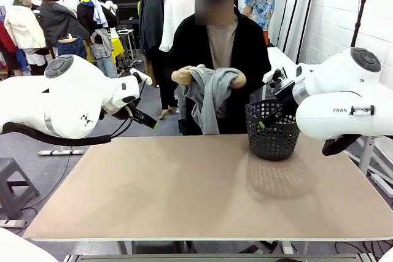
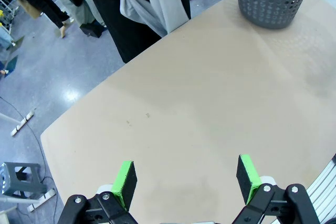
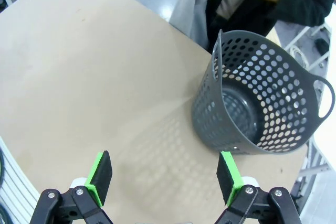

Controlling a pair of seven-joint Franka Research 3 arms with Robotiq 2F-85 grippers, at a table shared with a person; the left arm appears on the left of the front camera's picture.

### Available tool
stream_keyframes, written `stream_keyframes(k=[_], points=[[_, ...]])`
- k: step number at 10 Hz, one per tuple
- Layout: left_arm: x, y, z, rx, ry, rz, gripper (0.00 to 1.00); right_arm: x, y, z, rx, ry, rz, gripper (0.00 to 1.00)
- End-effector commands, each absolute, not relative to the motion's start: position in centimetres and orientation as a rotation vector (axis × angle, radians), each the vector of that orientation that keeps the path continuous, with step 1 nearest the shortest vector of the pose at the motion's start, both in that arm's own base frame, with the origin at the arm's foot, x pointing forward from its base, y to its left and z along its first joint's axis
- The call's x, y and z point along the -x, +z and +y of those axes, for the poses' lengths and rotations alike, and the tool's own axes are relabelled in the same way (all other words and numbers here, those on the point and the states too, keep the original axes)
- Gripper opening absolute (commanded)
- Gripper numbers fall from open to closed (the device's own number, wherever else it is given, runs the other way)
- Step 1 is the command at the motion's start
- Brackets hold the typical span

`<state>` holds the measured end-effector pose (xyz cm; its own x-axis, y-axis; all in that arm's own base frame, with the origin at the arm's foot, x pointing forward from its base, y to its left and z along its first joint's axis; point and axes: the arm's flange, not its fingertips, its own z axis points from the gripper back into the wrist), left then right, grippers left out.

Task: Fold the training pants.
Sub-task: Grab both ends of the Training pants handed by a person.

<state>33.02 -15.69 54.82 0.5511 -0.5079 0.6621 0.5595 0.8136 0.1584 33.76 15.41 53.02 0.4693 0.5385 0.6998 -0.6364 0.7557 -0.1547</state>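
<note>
The training pants [image 1: 209, 97] are off the surface [image 1: 184, 194], bunched in the person's hands [image 1: 182, 76] at chest height on the far side. Their light grey fabric is soft and matt. It is gathered into thick, rumpled folds at the top, and a long limp length hangs down in front of the person's black top.

The surface is a flat, tan, matt board with a smooth, even face.

On its far right part stands a dark plastic basket [image 1: 273, 140]. It is upright and round, narrows toward the base, and has walls pierced by rows of round holes. A loop handle sits at the rim. It throws a dotted shadow onto the board in front of it.

The left end effector [image 2: 186, 177] hangs over bare board, well apart from the pants. Its two black fingers are spread wide, the flat black pads face each other, and it grips nothing. The right end effector [image 3: 164, 174] is likewise spread open and empty, poised above the board near the basket's perforated wall.
</note>
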Motion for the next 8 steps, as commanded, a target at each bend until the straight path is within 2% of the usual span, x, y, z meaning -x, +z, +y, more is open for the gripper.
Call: stream_keyframes(k=[1,8], points=[[-33.05,54.77,-15.69,0.074,-0.632,-0.757,1.00,-33.78,53.04,15.34,-0.133,0.721,-0.807,1.00],[-33.05,54.77,-15.69,0.074,-0.632,-0.757,1.00,-33.78,53.04,15.34,-0.133,0.721,-0.807,1.00]])
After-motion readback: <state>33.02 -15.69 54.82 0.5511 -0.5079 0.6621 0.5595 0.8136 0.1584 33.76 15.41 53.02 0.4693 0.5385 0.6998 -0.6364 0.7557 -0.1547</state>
